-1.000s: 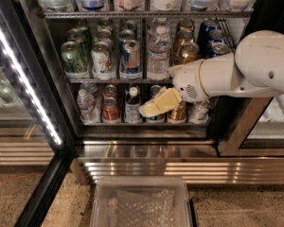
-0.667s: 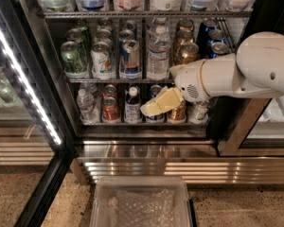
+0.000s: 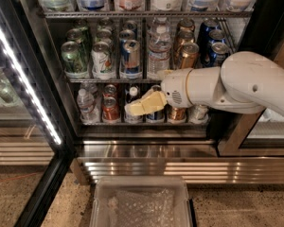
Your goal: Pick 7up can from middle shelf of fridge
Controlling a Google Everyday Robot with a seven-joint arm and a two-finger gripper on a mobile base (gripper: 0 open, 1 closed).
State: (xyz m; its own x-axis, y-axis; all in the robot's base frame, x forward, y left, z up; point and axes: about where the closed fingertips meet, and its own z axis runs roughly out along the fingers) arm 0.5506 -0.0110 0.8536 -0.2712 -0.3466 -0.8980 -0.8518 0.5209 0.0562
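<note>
The 7up can (image 3: pixel 102 60), white-silver with green lettering, stands at the front of the middle shelf (image 3: pixel 132 80) of the fridge (image 3: pixel 52 74), between a dark green can (image 3: pixel 74 59) and a blue-and-silver can (image 3: pixel 131 58). More white cans stand in a row behind it. My gripper (image 3: pixel 141 106), cream coloured on a white arm (image 3: pixel 236 82), reaches in from the right. It hangs below and to the right of the 7up can, in front of the lower rack, and holds nothing.
Water bottles (image 3: pixel 158 56), gold cans (image 3: pixel 188 55) and blue cans (image 3: pixel 217 51) fill the right of the middle shelf. The lower rack (image 3: pixel 132 123) holds red cans and small bottles. A lit LED strip (image 3: pixel 26 79) runs down the left. A clear tray (image 3: pixel 142 205) sits on the floor.
My gripper has moved a little to the left, staying in front of the lower rack. The cans have not moved.
</note>
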